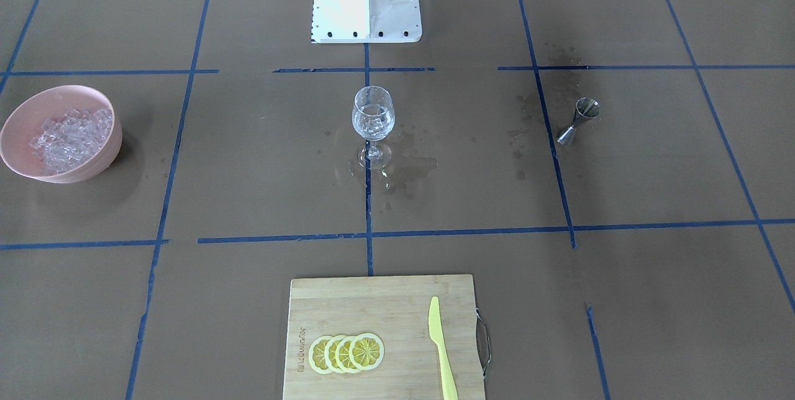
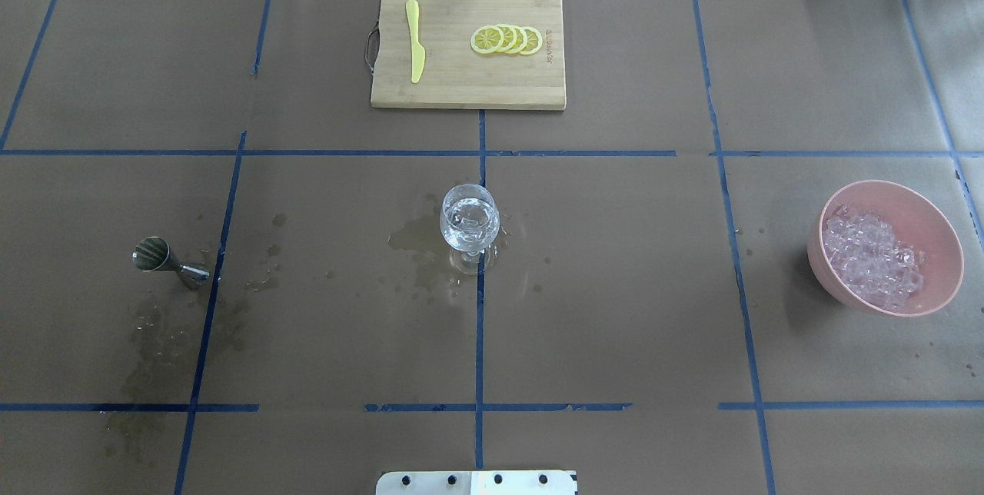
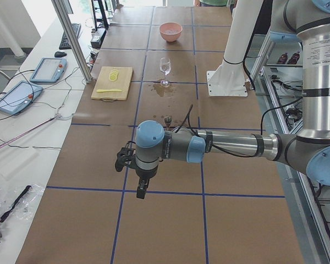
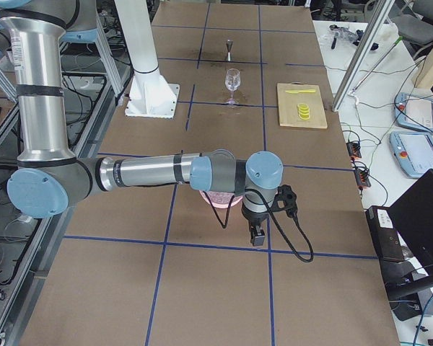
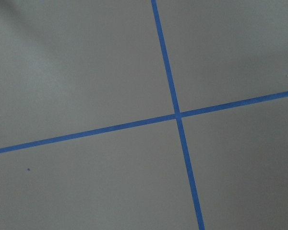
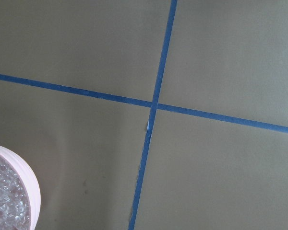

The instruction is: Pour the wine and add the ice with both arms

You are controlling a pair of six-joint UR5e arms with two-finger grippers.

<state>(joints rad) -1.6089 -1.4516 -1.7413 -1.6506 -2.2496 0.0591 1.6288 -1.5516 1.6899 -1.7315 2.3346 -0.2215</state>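
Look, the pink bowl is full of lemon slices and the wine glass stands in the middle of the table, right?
Not quite. The pink bowl holds ice cubes, not lemon slices; those lie on the cutting board. The overhead exterior view shows it. The wine glass does stand in the middle of the table.

Clear wine (image 1: 373, 128) in upright central glass (image 1: 373, 102), ice cubes (image 2: 869, 257) heaped whitish in pink bowl (image 2: 926, 217), robot's right

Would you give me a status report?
Left gripper, right gripper: state unclear. Clear stemmed wine glass upright, transparent ice cubes inside. Wet patch around its foot.
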